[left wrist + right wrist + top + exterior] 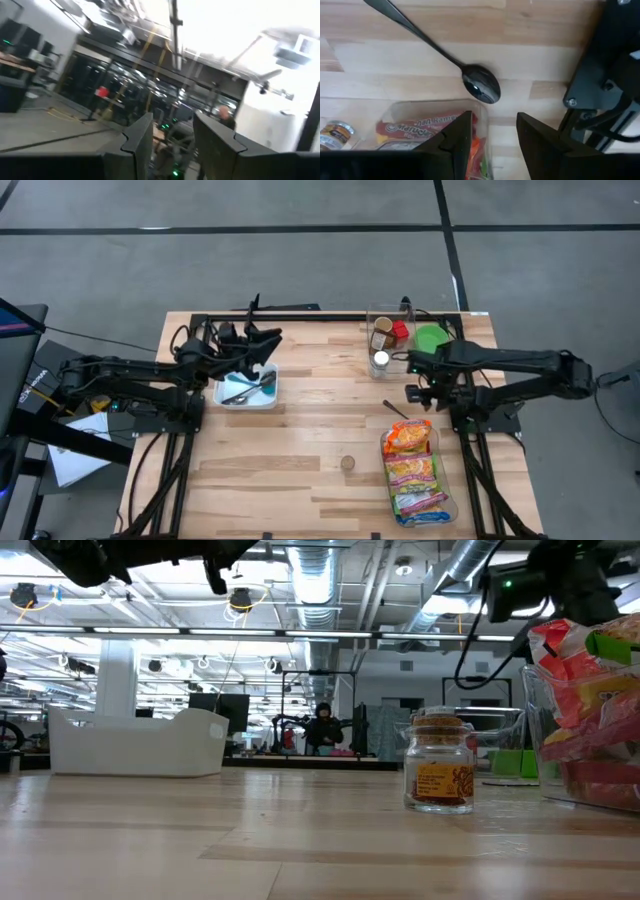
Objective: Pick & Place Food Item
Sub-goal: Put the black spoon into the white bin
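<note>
Several orange and red noodle packets (412,470) lie in a clear tray (448,510) at the table's near right; they also show in the right wrist view as packets (427,129). A small spice jar (347,464) stands upright on the wood to the tray's left. My right gripper (494,142) hangs open above the tray's far end, pointing down, with nothing between its fingers. My left gripper (173,142) is open and raised above the white bin (248,390), tipped upward toward the room.
A dark spoon (481,85) lies on the wood just beyond the tray's far end. The white bin holds dark utensils. A clear bin (388,330) with jars and a green lid (432,337) stand at the far right. Bare wood spans the table's middle.
</note>
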Action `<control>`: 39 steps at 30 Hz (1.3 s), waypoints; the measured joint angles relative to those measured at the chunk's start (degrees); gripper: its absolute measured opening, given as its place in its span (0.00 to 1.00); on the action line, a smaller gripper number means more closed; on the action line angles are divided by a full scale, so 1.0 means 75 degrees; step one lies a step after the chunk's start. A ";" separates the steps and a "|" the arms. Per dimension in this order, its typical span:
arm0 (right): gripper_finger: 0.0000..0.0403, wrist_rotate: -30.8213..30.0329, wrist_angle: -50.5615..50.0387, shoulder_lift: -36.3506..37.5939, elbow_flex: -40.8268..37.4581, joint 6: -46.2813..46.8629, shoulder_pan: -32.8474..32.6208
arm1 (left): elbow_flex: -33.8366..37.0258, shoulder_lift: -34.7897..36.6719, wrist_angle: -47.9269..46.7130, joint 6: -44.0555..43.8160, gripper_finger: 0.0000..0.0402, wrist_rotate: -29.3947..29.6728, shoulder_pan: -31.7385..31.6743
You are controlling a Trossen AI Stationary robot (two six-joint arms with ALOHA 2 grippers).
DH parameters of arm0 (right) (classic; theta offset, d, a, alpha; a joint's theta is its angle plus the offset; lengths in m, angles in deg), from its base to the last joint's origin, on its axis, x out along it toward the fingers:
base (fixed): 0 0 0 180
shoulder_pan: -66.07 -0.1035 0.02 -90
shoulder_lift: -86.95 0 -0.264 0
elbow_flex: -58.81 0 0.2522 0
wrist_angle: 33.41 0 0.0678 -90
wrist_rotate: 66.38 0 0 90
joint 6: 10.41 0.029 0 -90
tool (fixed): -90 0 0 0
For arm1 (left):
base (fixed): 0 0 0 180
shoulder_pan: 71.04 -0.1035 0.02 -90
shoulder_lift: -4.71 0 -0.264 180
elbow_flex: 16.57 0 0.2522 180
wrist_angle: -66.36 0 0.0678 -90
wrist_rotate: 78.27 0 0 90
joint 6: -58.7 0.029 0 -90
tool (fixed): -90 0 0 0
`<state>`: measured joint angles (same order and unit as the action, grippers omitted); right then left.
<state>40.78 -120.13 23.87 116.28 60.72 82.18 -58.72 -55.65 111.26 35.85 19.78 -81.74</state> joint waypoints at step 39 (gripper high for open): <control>0.37 -0.0221 0.2666 -0.2152 -0.0612 -0.0186 -0.0053 | 0.0009 -0.0003 -0.0924 -0.0876 0.34 -0.0672 -0.1102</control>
<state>39.12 -100.14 7.73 111.69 59.33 81.78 -58.65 -55.67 104.33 29.28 14.74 -90.00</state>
